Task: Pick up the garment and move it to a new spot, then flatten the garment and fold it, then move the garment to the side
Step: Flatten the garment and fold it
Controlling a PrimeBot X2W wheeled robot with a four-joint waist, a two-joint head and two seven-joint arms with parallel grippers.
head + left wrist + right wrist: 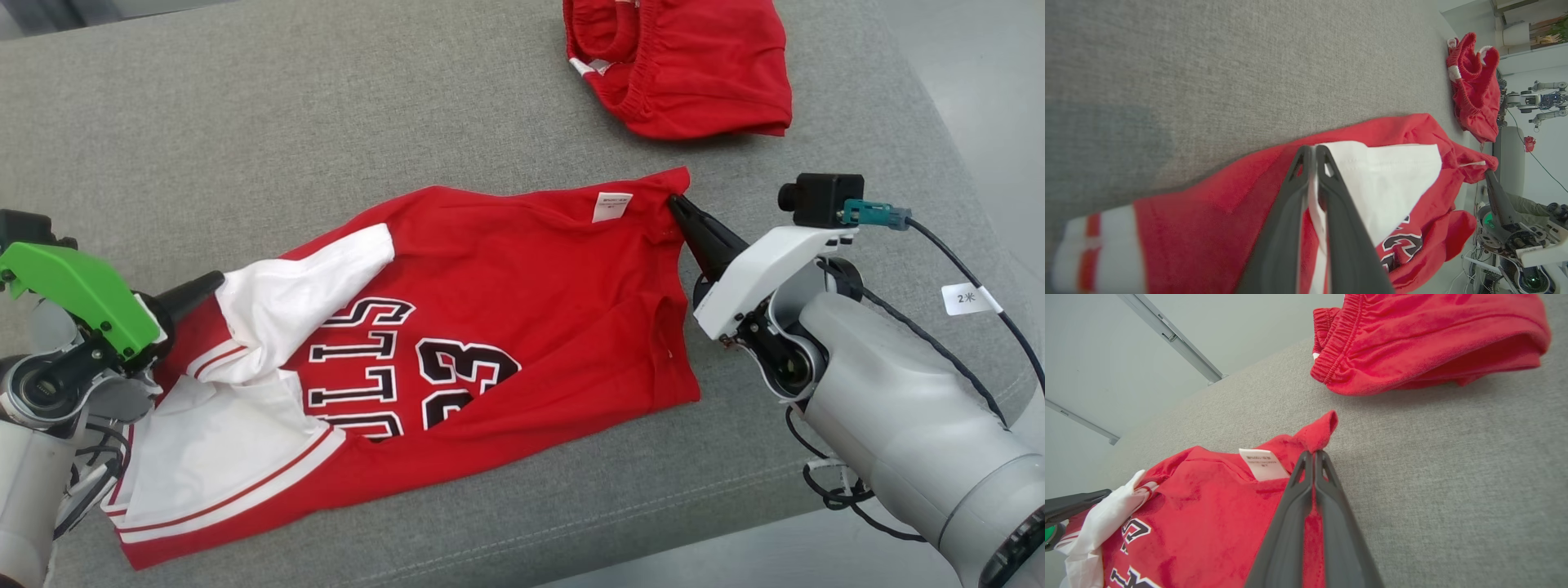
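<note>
Left pincer pinches white edge of jersey. Right pincer pinches its red corner. Fabric lies rumpled between them.

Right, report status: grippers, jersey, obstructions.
Left gripper shut on jersey at its white fold. Right gripper shut on the red corner near the label. Jersey rumpled, not flat. Red shorts lie apart, farther back.

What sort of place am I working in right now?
Probably a robotics lab or test room, not a home: a grey cloth-covered table holding a red jersey, another robot arm in the background, and a tagged cable on this rig.
</note>
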